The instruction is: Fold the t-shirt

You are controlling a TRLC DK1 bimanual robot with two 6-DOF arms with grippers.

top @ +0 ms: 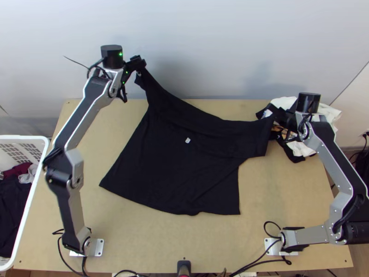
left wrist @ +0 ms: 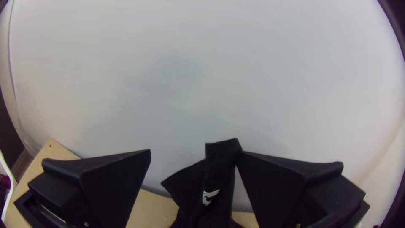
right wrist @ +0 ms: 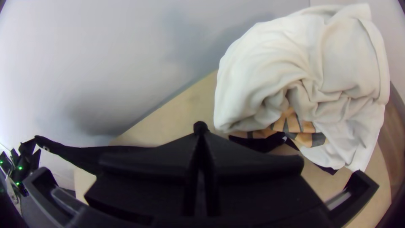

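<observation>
Between two grippers (top: 139,66), one black t-shirt (top: 180,161) spreads, seemingly unfolded

No legible text, the white label (top: 187,140) on the t-shirt (top: 170,166) included.

Left arm (top: 85,115) and right arm (top: 339,164): silver-grey links with black inlays, black joint housings and a black cylindrical unit (top: 112,57) near each wrist — green indicator lights (top: 121,54) on the left one. Loose black cables (top: 94,67); pale metal base plates (top: 98,247); broad, wedge-shaped black fingers (left wrist: 114,177) — small screws (left wrist: 86,224) behind.
</observation>
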